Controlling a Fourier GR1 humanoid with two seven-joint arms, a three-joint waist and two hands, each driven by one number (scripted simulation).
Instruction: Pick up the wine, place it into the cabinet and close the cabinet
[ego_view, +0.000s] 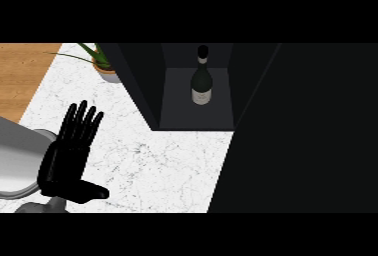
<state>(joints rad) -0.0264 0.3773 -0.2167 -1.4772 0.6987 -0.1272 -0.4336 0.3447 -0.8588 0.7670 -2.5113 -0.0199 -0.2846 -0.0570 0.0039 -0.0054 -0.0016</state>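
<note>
The wine bottle (201, 82) is dark with a pale label and stands upright inside the dark cabinet (193, 122), on its floor about midway between front and back. The cabinet's door (295, 140) is a large dark panel that fills the right side of the view, swung out over the counter. My left hand (68, 155) rests open at the lower left, fingers straight and pointing up, well apart from the cabinet and bottle. My right hand does not show anywhere.
A white marble counter (162, 165) stretches between my left hand and the cabinet. A potted green plant (103, 65) stands at the back left beside the cabinet. A wooden surface (22, 75) lies at the far left.
</note>
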